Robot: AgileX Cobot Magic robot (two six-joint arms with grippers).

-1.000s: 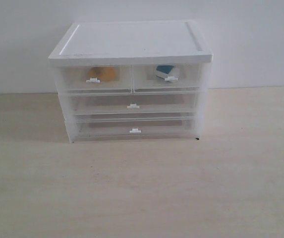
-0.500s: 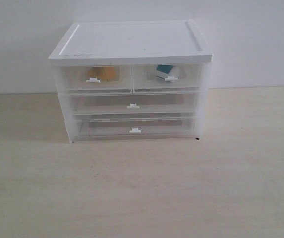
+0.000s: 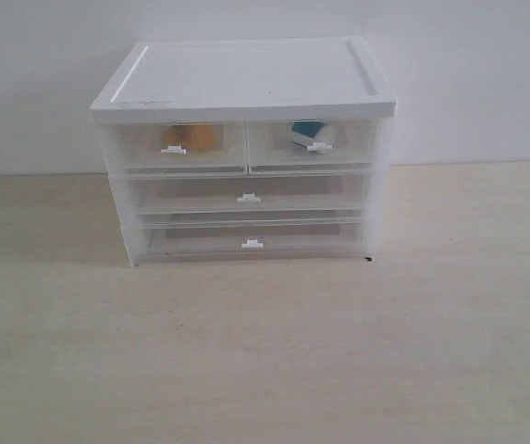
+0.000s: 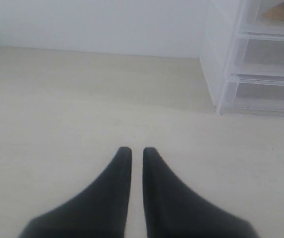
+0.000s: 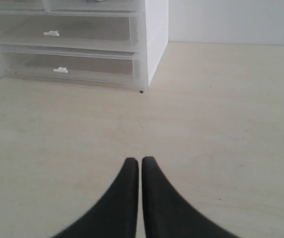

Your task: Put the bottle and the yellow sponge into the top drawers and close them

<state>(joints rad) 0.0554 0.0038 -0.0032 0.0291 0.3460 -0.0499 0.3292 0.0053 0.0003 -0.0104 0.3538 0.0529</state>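
1. Progress looks close to complete: the yellow sponge (image 3: 193, 137) is inside the left of the two top drawers (image 3: 179, 148), showing as an orange blur through the clear front.
2. The bottle (image 3: 312, 133) is inside the right top drawer, behind its small white handle (image 3: 318, 146). Its teal body and white cap show through the plastic, but the front clouds it too much to say whether it stands or lies.
3. Both top drawers appear pushed in, their fronts level with the frame of the chest (image 3: 246, 83) and with the two full-width drawers (image 3: 249, 196) beneath, which are also in. A slight gap could go unnoticed from this angle, so closed is my judgement, not a certainty.
4. Nothing of the task lies on the counter (image 3: 265, 351) in front of the chest, as far as the exterior view reaches. By my reading, no step is left beyond parking the arms.
5. Neither arm shows in the exterior view. The left pincer (image 4: 132, 151) hangs low over bare counter, off to one side of the chest and well apart from it. Its fingers are drawn nearly together with only a thin slit between them, holding nothing.
6. The right pincer (image 5: 140, 161) hangs over bare counter out from the chest's other front corner, well apart from it, its fingers pressed together and empty.
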